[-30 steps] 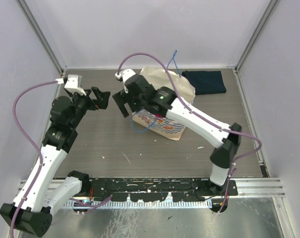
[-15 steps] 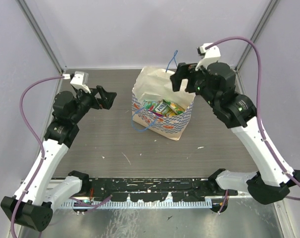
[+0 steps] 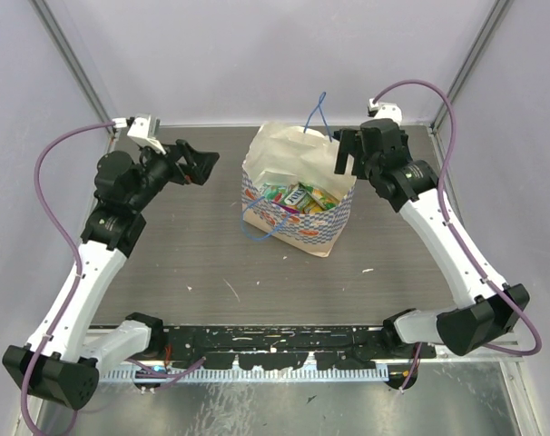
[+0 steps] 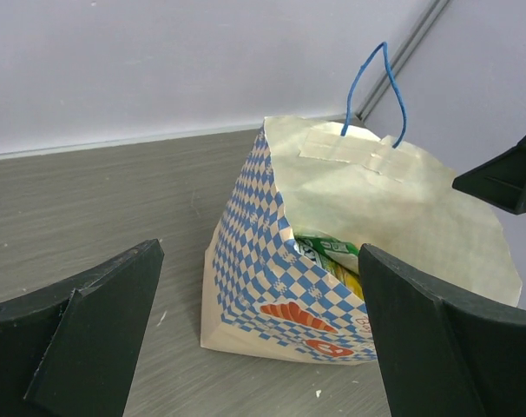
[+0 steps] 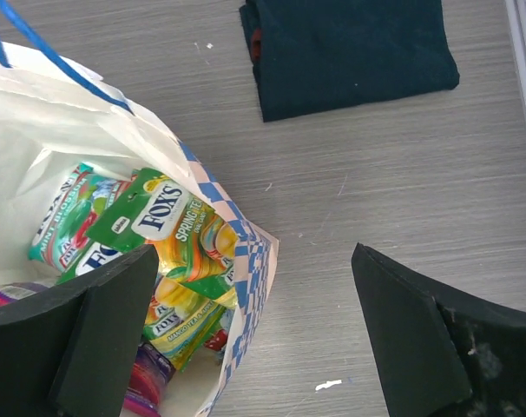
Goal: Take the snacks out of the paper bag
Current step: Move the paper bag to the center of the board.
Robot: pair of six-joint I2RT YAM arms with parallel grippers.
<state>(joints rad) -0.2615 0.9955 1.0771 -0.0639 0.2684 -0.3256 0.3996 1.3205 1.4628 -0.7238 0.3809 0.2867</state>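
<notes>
Right gripper (image 3: 349,162) (jaws wide, empty) has swung across to the right rim of the paper bag (image 3: 293,232); left gripper (image 3: 201,163), likewise spread and empty, waits left; snacks (image 3: 298,197) still inside.

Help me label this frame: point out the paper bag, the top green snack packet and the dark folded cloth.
paper bag (image 4: 250,252): left wrist view, blue-checkered side wall.
green snack packet (image 5: 150,215): right wrist view, its white logo.
dark folded cloth (image 5: 350,52): right wrist view, its middle.
</notes>
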